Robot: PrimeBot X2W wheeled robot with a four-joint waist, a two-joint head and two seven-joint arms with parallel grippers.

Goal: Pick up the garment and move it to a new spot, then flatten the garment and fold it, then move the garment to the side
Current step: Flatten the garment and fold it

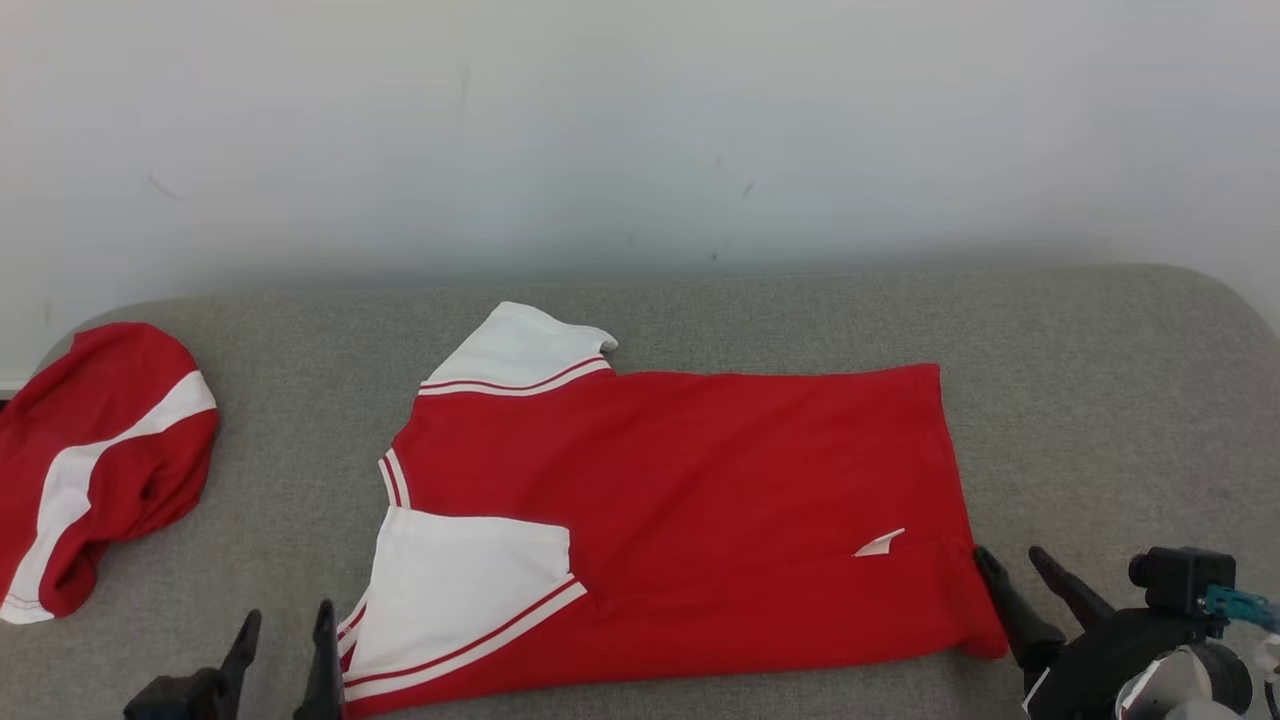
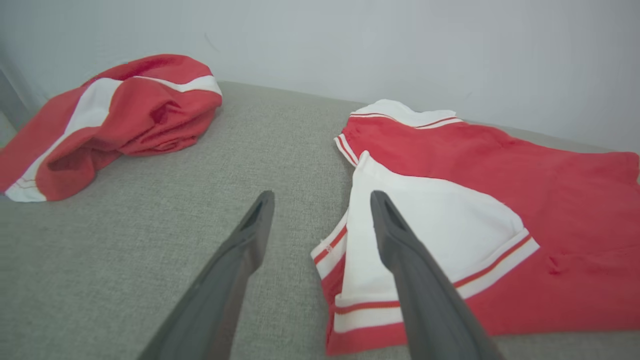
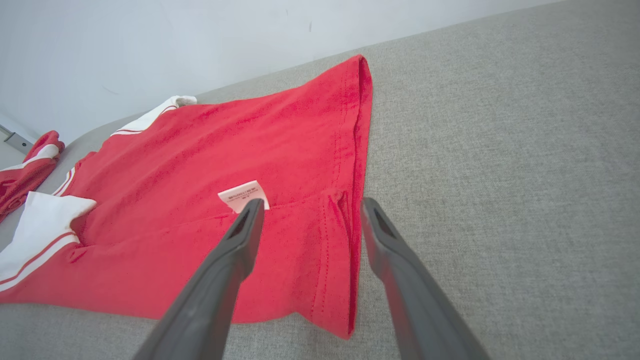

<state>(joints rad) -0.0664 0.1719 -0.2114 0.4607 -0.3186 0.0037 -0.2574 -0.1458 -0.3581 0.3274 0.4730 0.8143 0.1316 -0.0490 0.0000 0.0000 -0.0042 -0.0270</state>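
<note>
The garment [image 1: 680, 480] is a red shirt with white sleeves, lying flat on the grey surface with its near long edge folded over itself. It also fills the left wrist view as the garment [image 2: 500, 175] and the right wrist view as the garment [image 3: 240, 145]. My left gripper [image 1: 285, 620] stands open at the shirt's near left corner, by the white sleeve [image 1: 460, 590]; its fingers [image 2: 400, 250] straddle the sleeve's edge. At the hem's near right corner my right gripper [image 1: 1010, 565] is open too, its fingers [image 3: 240, 235] either side of the hem, holding nothing.
A second red and white garment [image 1: 100, 450] lies bunched at the far left of the grey cushion [image 1: 1100, 400]. A pale wall [image 1: 640, 130] rises behind. A small white label [image 1: 880, 543] pokes out near the hem.
</note>
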